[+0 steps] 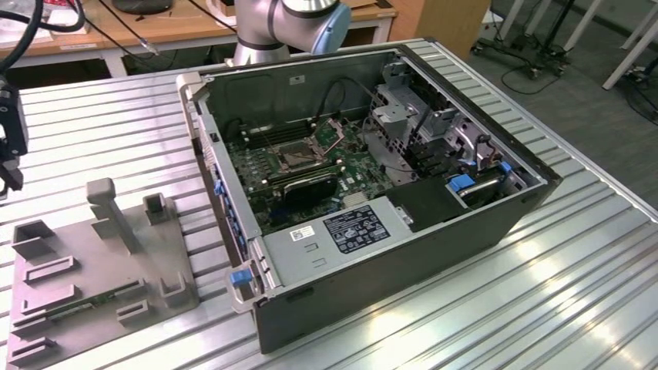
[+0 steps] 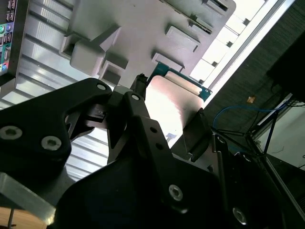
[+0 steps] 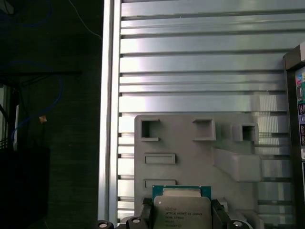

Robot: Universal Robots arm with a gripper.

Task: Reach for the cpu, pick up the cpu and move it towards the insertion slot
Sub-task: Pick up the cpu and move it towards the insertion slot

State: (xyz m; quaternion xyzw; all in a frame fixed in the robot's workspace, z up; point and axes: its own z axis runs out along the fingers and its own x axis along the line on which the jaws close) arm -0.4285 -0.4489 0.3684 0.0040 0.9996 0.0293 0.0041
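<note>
Silvery cpu (image 3: 182,215) clamped btwn gripper (image 3: 181,209) jaws (2 fingers), near grey fixture (image 3: 190,157).

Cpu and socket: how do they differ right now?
The cpu is a pale silvery plate; the socket is a shiny frame around a dark centre. The gripper holds the cpu outside the case, by the grey tray; the socket sits in the green board inside it. Both are square.

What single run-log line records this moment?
gripper: shut on small silvery square cpu | location: above grey plastic holder | shiny-framed square insertion slot: inside black case
</note>
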